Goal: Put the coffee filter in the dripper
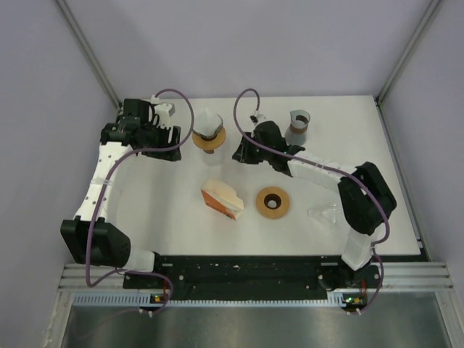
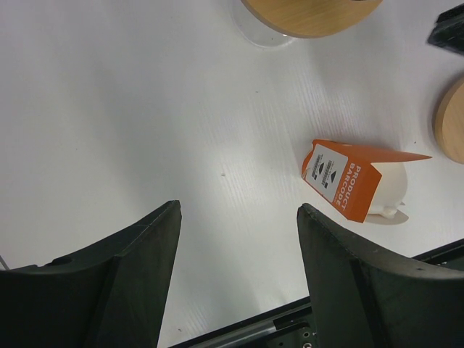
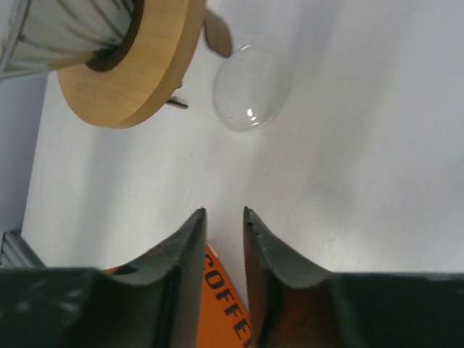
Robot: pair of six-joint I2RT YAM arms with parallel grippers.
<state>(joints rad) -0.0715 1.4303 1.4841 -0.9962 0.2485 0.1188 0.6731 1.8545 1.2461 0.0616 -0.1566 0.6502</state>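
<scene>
Left gripper (image 2: 239, 210) first: the fingers are spread wide with nothing between them, just bare table (image 2: 145, 109). From the top camera it sits just off the left side of the dripper (image 1: 209, 139), not touching it. In its own wrist view, the dripper's wooden collar pokes in at the far edge, ahead of the fingers. The orange filter box (image 2: 341, 181) lies on its side, ahead of the right-hand finger and a bit further to the right.

The coffee filter (image 1: 206, 119) is sitting in that dripper. It's a white ribbed paper cone standing up out of the wooden collar, and the dripper sits between the two grippers, clear of both.

Right gripper (image 3: 224, 212): the fingers are only a crack apart, with nothing in the gap but table and the orange box showing through, so it isn't holding anything. It's off to the right of the dripper. In its wrist view, the collar and filter are ahead and to the left. A clear glass bit (image 3: 250, 87) sits right next to the collar, almost straight ahead. The orange box shows under the fingers, on the near side.

Nearer the arm bases than the right gripper, and slightly right, a loose wooden ring (image 1: 272, 202) lies flat just beside the box. Further right and on the far side, a glass jug (image 1: 298, 125) stands well away from the dripper.
</scene>
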